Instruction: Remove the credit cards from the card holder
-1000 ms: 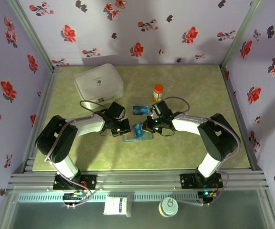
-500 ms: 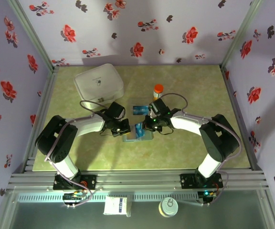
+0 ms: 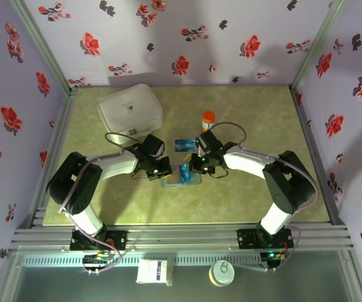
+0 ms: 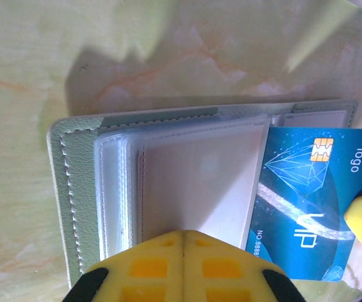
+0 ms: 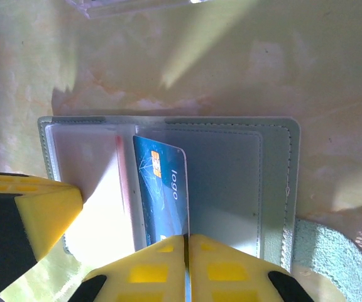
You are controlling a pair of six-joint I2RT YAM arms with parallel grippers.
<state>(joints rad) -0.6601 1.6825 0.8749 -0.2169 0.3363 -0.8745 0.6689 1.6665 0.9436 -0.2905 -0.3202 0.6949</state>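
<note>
The card holder (image 4: 74, 189) lies open on the table, its clear sleeves (image 4: 193, 182) showing; in the top view it (image 3: 193, 180) sits between both grippers. My left gripper (image 4: 185, 234) is shut, its tips pressed against a sleeve page at the holder's near edge. My right gripper (image 5: 187, 238) is slightly open around the edge of a blue credit card (image 5: 162, 182) with a gold chip, which stands partly out of a pocket of the holder (image 5: 231, 176). In the left wrist view this blue card (image 4: 313, 201) sticks out to the right. Another blue card (image 3: 184, 145) lies flat on the table just beyond.
An orange-capped bottle (image 3: 208, 119) stands just behind the right gripper. A big white lidded case (image 3: 131, 108) sits at the back left. The left gripper's yellow finger (image 5: 43, 207) presses the holder at the lower left of the right wrist view.
The blue card at my right gripper has shifted slightly right and has come further out and tilted up. The left gripper has stayed put on the holder.
</note>
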